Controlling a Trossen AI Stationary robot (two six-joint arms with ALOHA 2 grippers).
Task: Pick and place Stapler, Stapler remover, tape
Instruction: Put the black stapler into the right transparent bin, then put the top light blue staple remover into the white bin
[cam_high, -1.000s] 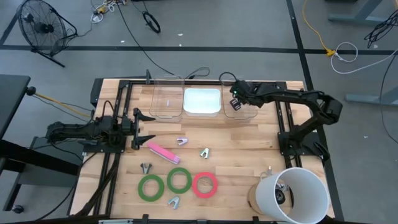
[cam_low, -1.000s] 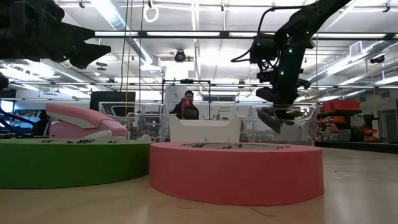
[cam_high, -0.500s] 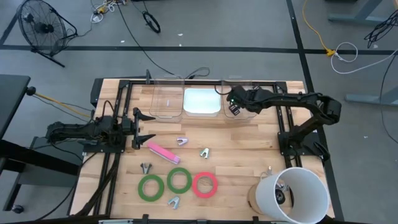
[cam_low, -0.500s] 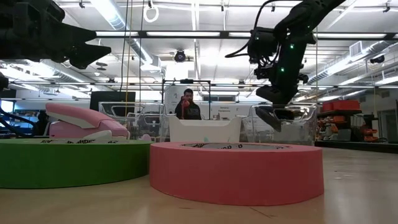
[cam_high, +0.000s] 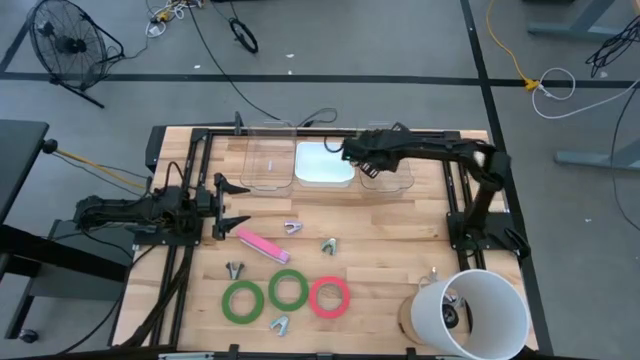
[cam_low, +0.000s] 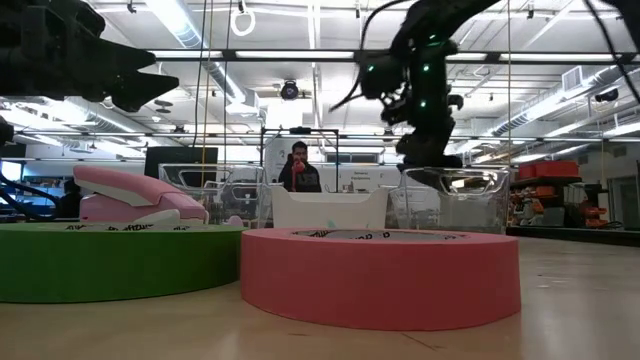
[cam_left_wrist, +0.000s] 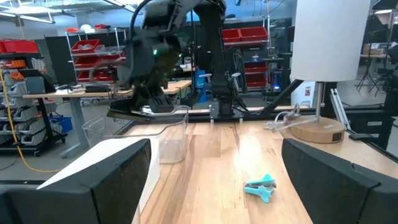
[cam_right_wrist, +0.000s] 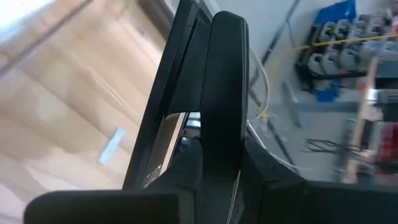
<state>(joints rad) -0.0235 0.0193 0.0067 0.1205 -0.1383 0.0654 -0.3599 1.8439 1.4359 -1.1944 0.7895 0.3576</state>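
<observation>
Three tape rolls in a row at the table's six o'clock, my right gripper at twelve o'clock over the clear bins, fingers narrow, a black stapler held, my left gripper at nine o'clock, fingers wide.

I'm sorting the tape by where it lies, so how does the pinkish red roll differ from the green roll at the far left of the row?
The red tape roll is pinkish red; the left green tape roll is green. The red one ends the row on the right, the green one on the left, with another green roll between them. Both lie flat on the table, ring-shaped with open centres, similar in size.
</observation>
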